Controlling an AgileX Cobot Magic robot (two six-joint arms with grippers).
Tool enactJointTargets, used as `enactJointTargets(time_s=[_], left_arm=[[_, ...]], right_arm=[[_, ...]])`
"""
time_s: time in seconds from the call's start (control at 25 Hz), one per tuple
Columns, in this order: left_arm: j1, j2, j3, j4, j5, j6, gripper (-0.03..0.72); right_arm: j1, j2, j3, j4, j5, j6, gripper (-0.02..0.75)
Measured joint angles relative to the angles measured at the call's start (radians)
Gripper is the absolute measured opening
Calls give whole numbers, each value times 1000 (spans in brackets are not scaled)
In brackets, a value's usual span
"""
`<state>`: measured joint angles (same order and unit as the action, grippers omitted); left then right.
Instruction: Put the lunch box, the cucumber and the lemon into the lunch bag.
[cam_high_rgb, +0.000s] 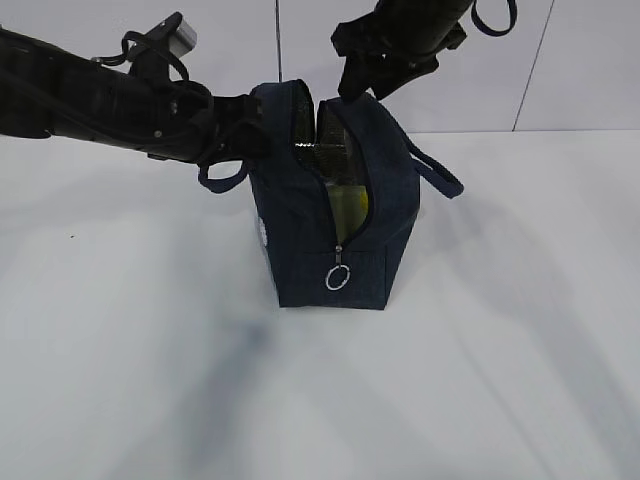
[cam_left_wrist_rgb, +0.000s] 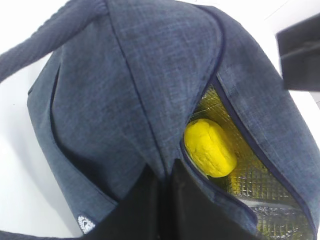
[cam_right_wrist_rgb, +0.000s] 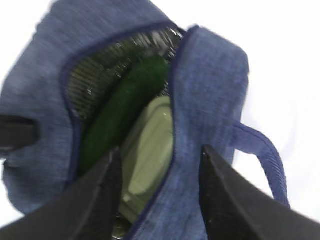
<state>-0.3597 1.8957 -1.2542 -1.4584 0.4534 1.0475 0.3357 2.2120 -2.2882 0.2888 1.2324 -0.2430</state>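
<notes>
The lunch bag (cam_high_rgb: 335, 215) stands unzipped on the white tabletop (cam_high_rgb: 120, 380), holding cucumber (cam_right_wrist_rgb: 122, 107), lunch box (cam_right_wrist_rgb: 150, 145) and lemon (cam_left_wrist_rgb: 209, 147). Left end effector (cam_left_wrist_rgb: 162, 200) pinches its flap; right end effector (cam_right_wrist_rgb: 160, 195) hangs spread above.

Lunch bag (cam_right_wrist_rgb: 210, 100) blurred throughout the right wrist view, its base cut by the lower edge. Cucumber (cam_right_wrist_rgb: 122, 112) and lunch box (cam_right_wrist_rgb: 152, 150): lower ends hidden behind the right gripper's (cam_right_wrist_rgb: 160, 195) fingers (cam_right_wrist_rgb: 95, 200). Lemon (cam_left_wrist_rgb: 210, 147): inner side hidden by the bag's flap.

Two matte black arms with looping black cables, one grey camera block (cam_high_rgb: 181, 38).
</notes>
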Motion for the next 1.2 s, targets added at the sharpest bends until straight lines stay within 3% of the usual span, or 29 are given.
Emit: enactJointTargets(time_s=[0.48, 0.76, 1.2], left_arm=[[0, 0, 0, 1, 2, 0, 0], [0, 0, 0, 1, 3, 0, 4], [0, 0, 0, 4, 47, 0, 11]], right_arm=[[-18, -114, 39, 150, 16, -79, 380], [-57, -263, 329, 269, -45, -168, 380], [-57, -465, 788, 503, -220, -470, 380]])
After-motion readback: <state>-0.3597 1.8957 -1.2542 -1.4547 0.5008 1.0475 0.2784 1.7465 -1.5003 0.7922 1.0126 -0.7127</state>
